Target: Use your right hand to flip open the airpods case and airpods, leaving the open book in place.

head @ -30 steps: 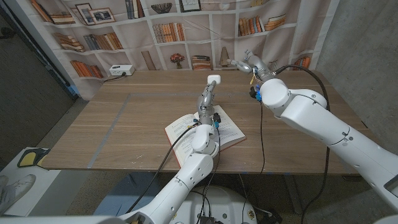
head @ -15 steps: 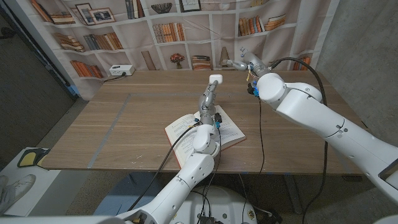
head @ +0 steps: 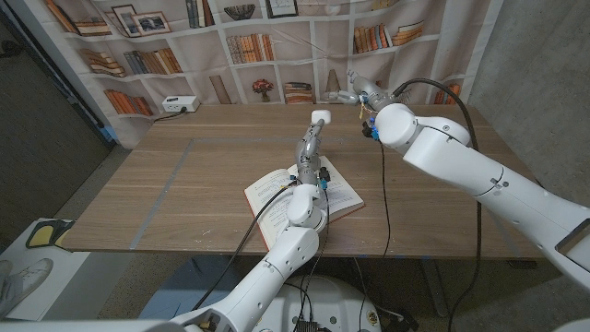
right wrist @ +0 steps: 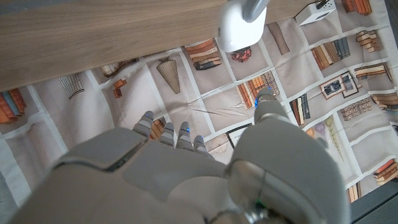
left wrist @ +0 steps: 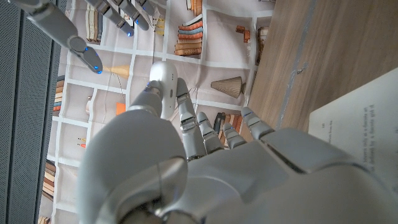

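Just a wooden table point(head: 184, 175) with plank-style grain here. An open book point(head: 343, 195) lies flat on it near the front edge, pages up, partly covered by an arm.

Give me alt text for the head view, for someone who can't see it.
The left hand holds up a white airpods case above an open book on a wooden table. The right hand is raised near the table's far edge.
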Motion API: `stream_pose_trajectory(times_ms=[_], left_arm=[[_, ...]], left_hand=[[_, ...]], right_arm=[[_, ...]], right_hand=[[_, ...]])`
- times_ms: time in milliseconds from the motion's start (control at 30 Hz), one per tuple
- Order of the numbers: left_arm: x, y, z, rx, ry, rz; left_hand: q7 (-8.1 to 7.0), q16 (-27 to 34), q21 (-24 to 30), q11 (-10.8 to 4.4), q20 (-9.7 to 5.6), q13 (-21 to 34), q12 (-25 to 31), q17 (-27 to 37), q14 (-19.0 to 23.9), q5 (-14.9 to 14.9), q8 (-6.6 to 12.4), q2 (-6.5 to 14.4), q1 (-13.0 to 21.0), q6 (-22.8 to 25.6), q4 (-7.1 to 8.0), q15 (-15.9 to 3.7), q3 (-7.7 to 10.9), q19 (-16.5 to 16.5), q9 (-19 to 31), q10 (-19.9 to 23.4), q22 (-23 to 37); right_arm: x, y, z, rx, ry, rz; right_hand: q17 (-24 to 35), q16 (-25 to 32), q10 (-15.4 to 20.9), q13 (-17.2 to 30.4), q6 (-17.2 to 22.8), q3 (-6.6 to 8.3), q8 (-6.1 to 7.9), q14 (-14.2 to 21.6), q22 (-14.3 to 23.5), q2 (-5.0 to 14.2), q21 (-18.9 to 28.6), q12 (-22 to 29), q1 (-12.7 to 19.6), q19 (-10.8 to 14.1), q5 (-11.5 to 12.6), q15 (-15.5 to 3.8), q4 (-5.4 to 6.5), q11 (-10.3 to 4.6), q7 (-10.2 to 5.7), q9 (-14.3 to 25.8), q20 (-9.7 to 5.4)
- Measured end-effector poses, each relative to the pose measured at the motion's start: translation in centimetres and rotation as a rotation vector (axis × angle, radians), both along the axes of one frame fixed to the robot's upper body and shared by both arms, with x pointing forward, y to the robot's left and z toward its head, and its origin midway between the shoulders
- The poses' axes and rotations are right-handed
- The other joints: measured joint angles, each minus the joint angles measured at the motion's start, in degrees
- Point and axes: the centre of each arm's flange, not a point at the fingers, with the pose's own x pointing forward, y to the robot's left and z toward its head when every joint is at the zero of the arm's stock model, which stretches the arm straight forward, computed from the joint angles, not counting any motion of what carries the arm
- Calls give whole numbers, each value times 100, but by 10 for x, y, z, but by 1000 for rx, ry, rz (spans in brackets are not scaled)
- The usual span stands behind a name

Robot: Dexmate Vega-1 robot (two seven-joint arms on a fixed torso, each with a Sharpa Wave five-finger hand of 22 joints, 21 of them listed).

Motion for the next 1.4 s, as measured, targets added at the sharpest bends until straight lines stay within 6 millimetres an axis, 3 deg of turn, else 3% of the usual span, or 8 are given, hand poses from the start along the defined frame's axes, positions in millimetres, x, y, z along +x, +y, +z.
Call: stream_pose_trajectory(times_ms=[200, 267, 500, 700, 1000, 1067, 1233, 1400], left_arm=[[1, -1, 0, 3, 0, -2], [1, -1, 0, 4, 0, -2], [2, -2, 0, 6, 2, -5], [2, -3, 0, 10, 4, -9], [3, -3, -2, 17, 7, -12], [2, -3, -2, 18, 8, -13], [0, -4, -3, 23, 8, -18], [-2, -4, -3, 26, 6, -22]], left_hand=[[0, 0, 0, 0, 0, 0, 0, 0, 0, -1, -2, 0, 0, 0, 0, 0, 0, 0, -4, 0, 0], [0, 0, 0, -13, 0, 0, 1, 0, 0, -1, -5, 0, 0, 0, 0, 0, 0, 0, -5, 13, 0], [0, 1, 0, -21, 0, 0, 1, 1, 0, -1, -6, -2, -2, 0, 0, 0, 0, 1, -6, 21, 0], [0, 1, 0, -21, 0, 0, 2, 1, 0, -2, -7, -3, -2, 0, 16, 0, -31, 1, -1, 20, 0], [0, 1, 0, -34, 0, 0, -22, 2, 1, 22, -18, -3, -3, 0, 16, 0, -31, 1, 19, 5, 0], [0, 1, 0, -43, 0, 0, -37, 2, 1, 22, -19, -3, -3, 0, 16, 0, -31, 1, 23, -3, 0], [0, 2, 0, -10, 0, 0, -43, 2, 1, 22, -35, -3, -3, 0, 16, 0, -31, 1, 25, -36, 0], [0, 2, 0, -9, 0, 0, -43, 2, 1, 22, -37, -4, -3, 0, 16, 0, -31, 1, 25, -36, 0]], right_arm=[[2, 7, 3, -62, 1, 4], [2, 10, 4, -88, -3, 1], [1, 15, 10, -173, -26, -15], [-1, 19, 14, -231, -46, -31], [-3, 21, 19, -287, -83, -61], [-3, 21, 20, -299, -96, -69], [-4, 22, 23, -331, -139, -79], [-3, 20, 23, -348, -163, -78]], right_hand=[[0, 0, -74, -32, 0, 56, 10, 0, 0, 10, 0, 0, 170, -124, 22, 0, 0, 33, -43, 0, -24], [0, 12, -28, -54, 1, 84, 89, 0, 0, -27, 0, 33, 206, -160, 22, 0, 28, -12, -62, 0, -1], [0, 27, 34, -77, 141, 85, 150, 0, 0, -105, 0, 68, 217, -161, 22, 0, 35, -74, -65, 0, 0], [1, 72, 87, -83, 198, -5, 150, 0, 0, -252, 32, 90, 71, -159, -46, 0, 120, -126, -89, 0, -2], [-1, 136, 248, -136, 403, -168, 190, -2, 0, -381, 112, 150, -30, 133, -46, -248, 158, -329, -232, 0, -85], [-1, 156, 266, -148, 404, -168, 190, -8, -9, -411, 147, 156, 0, 273, -46, -317, 158, -347, -232, 0, -225], [-28, 160, 401, -214, 449, -265, 154, -17, -14, -533, 178, 156, 31, 764, 22, -516, 160, -482, -236, 0, -767], [-28, 195, 492, -242, 515, -287, 154, -20, -39, -563, 178, 200, 61, 997, 67, -574, 182, -470, -202, 0, -1056]])
